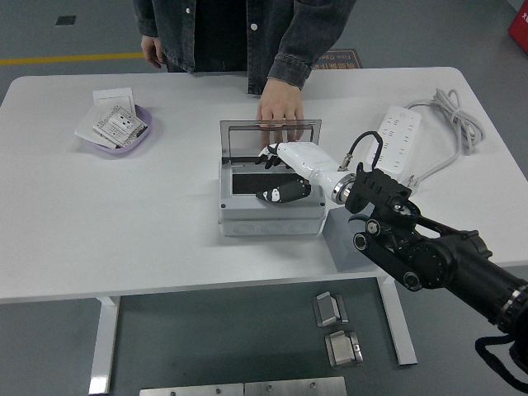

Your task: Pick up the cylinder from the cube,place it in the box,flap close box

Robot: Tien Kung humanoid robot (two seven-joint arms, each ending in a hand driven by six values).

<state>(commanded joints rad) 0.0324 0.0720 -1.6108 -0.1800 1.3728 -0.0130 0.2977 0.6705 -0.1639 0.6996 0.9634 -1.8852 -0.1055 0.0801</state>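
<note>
Cylinder unseen; R hand (285, 173) fingers (280, 195) in box (268, 216).

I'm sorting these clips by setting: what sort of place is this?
Probably a robotics lab or workshop: a white table on a grey floor with yellow line tape, a power strip on the table, and a person's hand holding the grey box lid.

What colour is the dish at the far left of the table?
Pale purple dish, holding white cards; head view shows it best.
</note>
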